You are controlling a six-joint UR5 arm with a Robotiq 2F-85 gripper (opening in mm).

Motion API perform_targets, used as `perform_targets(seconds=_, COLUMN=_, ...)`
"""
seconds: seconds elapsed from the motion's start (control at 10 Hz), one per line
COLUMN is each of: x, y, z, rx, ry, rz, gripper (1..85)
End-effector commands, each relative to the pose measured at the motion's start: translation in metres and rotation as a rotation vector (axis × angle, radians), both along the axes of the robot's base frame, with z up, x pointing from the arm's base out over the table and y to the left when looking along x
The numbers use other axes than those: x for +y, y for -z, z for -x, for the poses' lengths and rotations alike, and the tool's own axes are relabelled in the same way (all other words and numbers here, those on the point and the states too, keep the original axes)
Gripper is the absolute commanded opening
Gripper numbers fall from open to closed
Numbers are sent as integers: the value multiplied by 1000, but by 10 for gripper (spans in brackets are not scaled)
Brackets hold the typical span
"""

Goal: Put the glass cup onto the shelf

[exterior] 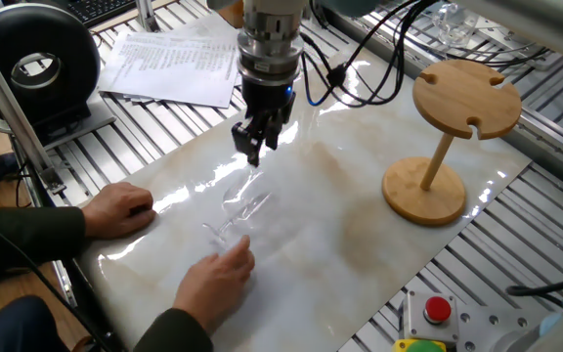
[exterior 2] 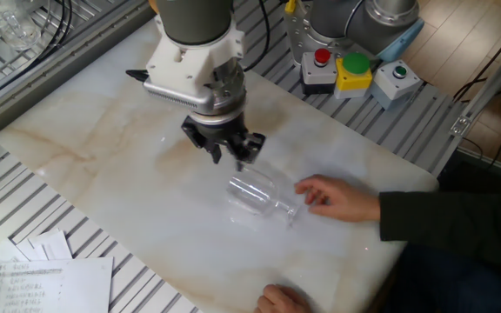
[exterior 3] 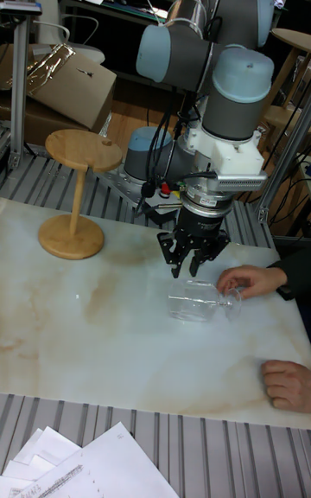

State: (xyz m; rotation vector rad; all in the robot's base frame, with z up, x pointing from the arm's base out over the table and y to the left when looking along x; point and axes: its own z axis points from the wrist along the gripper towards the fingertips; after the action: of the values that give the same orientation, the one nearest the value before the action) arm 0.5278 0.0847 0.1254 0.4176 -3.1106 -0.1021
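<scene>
Tall fixed view: wine glass (exterior 3: 197,300) is lying on its side on the marble slab (exterior 3: 86,325), bowl toward the bamboo stand (exterior 3: 78,195), foot toward the person's hand (exterior 3: 250,280), whose fingertips sit at the foot end. My read: the hand is there to stop it rolling.

Gripper (exterior 3: 192,260) hangs just above the bowel end of the glass, fingers spread, nothing between them, no contact visible. In the other fixed view the gripper (exterior 2: 225,149) sits up and beside the glass (exterior 2: 259,198), with the hand (exterior 2: 333,198) touching the stem end. One fixed view agrees: gripper (exterior: 257,147) apart from the glass (exterior: 235,217), hand (exterior: 211,282) just beside it.

A second hand (exterior: 117,210) rests flat on the slab edge, away from the action.

Stand (exterior: 448,137) is upright, well apart from the glass, at the far side of the slab. Slotted disc top is bare; the slots look cut so a stem slides in and the bowl hangs.

Judgement: pre-grasp. A lying, transparent, round bowl is an awkward pick; it may roll or slip once the hand lets go.
</scene>
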Motion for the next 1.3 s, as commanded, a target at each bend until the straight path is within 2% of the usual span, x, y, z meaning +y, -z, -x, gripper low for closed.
perform_targets(seconds=0.0, x=-25, y=-24, z=-44, rx=-116, ry=63, rz=109, gripper=13)
perform_targets(seconds=0.1, x=-17, y=-33, z=-53, rx=-142, ry=47, rz=81, gripper=13)
perform_targets(seconds=0.2, x=3, y=-40, z=-62, rx=-153, ry=92, rz=12, gripper=13)
perform_targets(seconds=0.3, x=2, y=-50, z=-72, rx=-159, ry=109, rz=36, gripper=13)
perform_targets(seconds=0.4, x=-6, y=-57, z=-75, rx=-154, ry=78, rz=90, gripper=13)
perform_targets(seconds=0.5, x=30, y=-58, z=-69, rx=-119, ry=104, rz=-24, gripper=13)
perform_targets(seconds=0.6, x=50, y=-59, z=-64, rx=-96, ry=133, rz=-85, gripper=13)
perform_targets(seconds=0.7, x=53, y=-57, z=-46, rx=-34, ry=124, rz=-84, gripper=17)
perform_targets(seconds=0.8, x=69, y=-55, z=-31, rx=11, ry=129, rz=-120, gripper=73)
perform_targets(seconds=0.9, x=72, y=-47, z=-23, rx=24, ry=112, rz=-110, gripper=193)
perform_targets(seconds=1.0, x=81, y=-40, z=-17, rx=35, ry=99, rz=-112, gripper=350)
perform_targets(seconds=1.1, x=99, y=-32, z=-14, rx=34, ry=109, rz=-135, gripper=467)
perform_targets(seconds=1.2, x=121, y=-25, z=-15, rx=25, ry=147, rz=-182, gripper=497)
